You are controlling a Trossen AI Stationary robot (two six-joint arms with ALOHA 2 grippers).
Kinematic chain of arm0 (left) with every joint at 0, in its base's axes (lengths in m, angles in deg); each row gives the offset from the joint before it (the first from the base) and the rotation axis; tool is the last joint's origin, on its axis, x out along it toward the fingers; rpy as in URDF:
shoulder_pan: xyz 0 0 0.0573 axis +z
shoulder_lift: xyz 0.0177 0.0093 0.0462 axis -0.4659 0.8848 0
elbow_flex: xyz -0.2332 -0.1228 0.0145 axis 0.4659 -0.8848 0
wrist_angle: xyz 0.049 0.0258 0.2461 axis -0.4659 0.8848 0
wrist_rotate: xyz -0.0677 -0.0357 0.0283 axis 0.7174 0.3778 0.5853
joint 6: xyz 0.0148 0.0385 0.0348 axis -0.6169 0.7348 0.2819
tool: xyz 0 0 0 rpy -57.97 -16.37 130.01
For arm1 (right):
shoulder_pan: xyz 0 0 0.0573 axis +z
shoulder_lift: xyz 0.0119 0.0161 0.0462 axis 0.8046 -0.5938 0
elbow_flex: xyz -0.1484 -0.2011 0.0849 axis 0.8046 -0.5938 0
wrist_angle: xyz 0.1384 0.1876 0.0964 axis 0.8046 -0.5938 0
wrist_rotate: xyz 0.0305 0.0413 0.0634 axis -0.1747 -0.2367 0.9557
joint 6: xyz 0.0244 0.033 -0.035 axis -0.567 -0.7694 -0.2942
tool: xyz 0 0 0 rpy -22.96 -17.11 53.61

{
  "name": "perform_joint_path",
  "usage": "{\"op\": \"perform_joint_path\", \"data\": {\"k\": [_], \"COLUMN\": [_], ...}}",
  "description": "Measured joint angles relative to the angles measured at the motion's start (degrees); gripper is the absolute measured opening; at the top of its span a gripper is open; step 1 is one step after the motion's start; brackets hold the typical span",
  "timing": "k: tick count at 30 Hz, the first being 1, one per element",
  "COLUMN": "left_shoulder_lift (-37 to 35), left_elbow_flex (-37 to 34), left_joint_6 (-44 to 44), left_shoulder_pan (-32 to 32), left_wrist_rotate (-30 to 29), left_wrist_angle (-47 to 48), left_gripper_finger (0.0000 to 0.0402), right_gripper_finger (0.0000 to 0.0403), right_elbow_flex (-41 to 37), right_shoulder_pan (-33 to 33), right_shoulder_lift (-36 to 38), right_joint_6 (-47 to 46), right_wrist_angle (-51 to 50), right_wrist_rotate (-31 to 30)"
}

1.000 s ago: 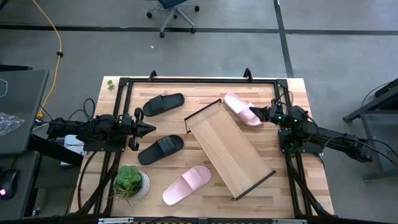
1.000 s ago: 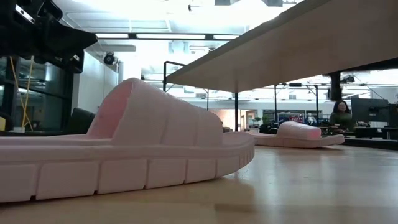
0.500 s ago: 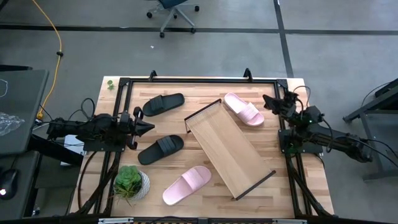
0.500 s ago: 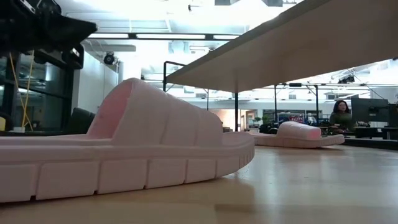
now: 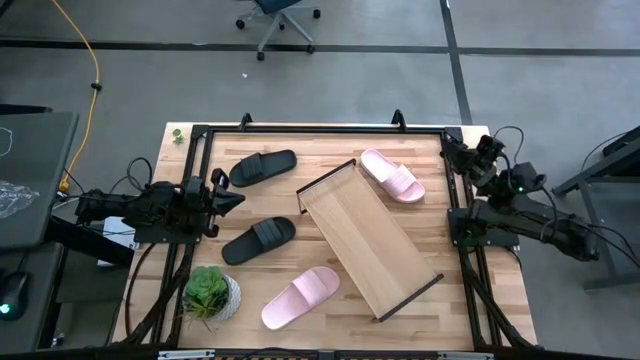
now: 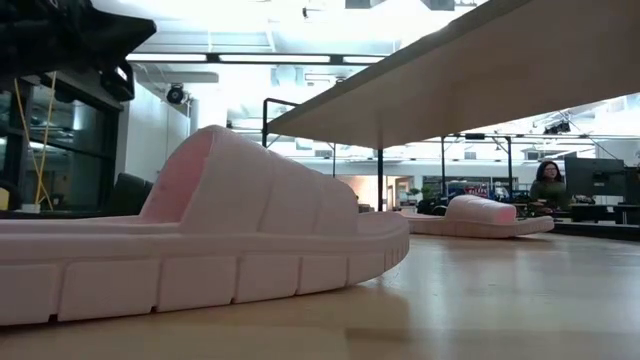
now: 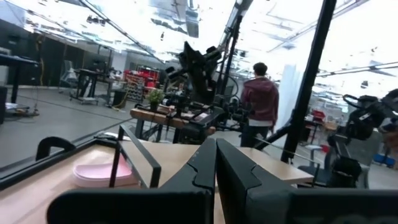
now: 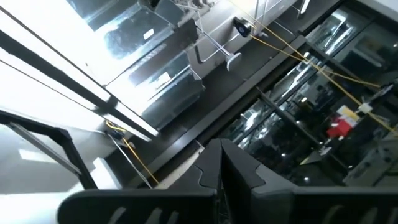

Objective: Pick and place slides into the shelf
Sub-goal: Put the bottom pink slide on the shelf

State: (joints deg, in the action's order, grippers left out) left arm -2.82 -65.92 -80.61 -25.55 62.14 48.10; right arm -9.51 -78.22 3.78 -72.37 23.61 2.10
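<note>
The shelf [image 5: 368, 238], a long light-wood board with dark end rims, lies slantwise in the middle of the table. Two black slides [image 5: 262, 167] [image 5: 258, 240] lie sole-down to its left. One pink slide [image 5: 391, 175] lies at its far end and another [image 5: 300, 297] near the front edge. My left gripper [image 5: 238, 201] is shut at the table's left side, between the two black slides, touching neither. My right gripper [image 5: 446, 145] is shut, raised and tipped upward at the far right corner, clear of the pink slide. Both wrist views show fingers closed on nothing [image 7: 214, 155] [image 8: 219, 155].
A potted plant [image 5: 210, 293] stands at the near left corner. A black frame [image 5: 320, 128] runs round the tabletop. The low view shows the near pink slide [image 6: 200, 240] close up beside the raised board [image 6: 450, 80]. A person [image 7: 260, 99] stands beyond the table.
My right gripper has risen from beside the far pink slide, drawn back toward the table's right edge and tipped upward, rolling as it went; it stays shut. The slide has not moved. My left gripper has tipped up a little.
</note>
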Motion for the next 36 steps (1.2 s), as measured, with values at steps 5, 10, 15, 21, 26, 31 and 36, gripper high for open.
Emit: {"op": "perform_joint_path", "data": {"k": [5, 10, 15, 21, 26, 31, 36], "left_shoulder_lift": [0.0, 0.0, 0.0, 0.02, 0.0, 0.28, 2.38], "left_elbow_flex": [0.0, 0.0, 0.0, 0.0, 0.01, 4.46, 12.22], "left_joint_6": [0.11, 0.2, 0.2, 0.0, 0.0, 0.29, 0.59], "left_shoulder_pan": [0.01, 0.0, 0.0, 0.01, 0.0, 0.02, 0.0], "left_wrist_rotate": [-1.09, -1.13, -1.13, -1.13, -2.15, -4.14, -4.79], "left_wrist_angle": [-0.98, -2.91, -3.09, -5.26, -10.18, -4.71, 9.22], "left_gripper_finger": [0.0001, 0.0001, 0.0001, 0.0001, 0.0001, 0.0001, 0.0001], "right_gripper_finger": [0.0, 0.0, 0.0, 0.0, 0.0, 0.0, 0.0], "right_elbow_flex": [4.41, 6.8, 6.82, 6.82, 6.82, 6.87, 6.87], "right_shoulder_pan": [0.01, 0.0, 0.0, 0.01, 0.0, 0.02, 0.02], "right_shoulder_lift": [-0.02, -0.02, -0.02, -0.02, -0.02, -0.56, -3.33], "right_joint_6": [3.19, 3.64, 4.47, 4.49, 4.72, 4.93, 4.88], "right_wrist_angle": [-8.67, -14.78, -14.71, -14.71, -14.68, -14.6, -14.62], "right_wrist_rotate": [0.01, 0.0, 0.02, 0.43, 0.48, 0.46, 0.04]}}
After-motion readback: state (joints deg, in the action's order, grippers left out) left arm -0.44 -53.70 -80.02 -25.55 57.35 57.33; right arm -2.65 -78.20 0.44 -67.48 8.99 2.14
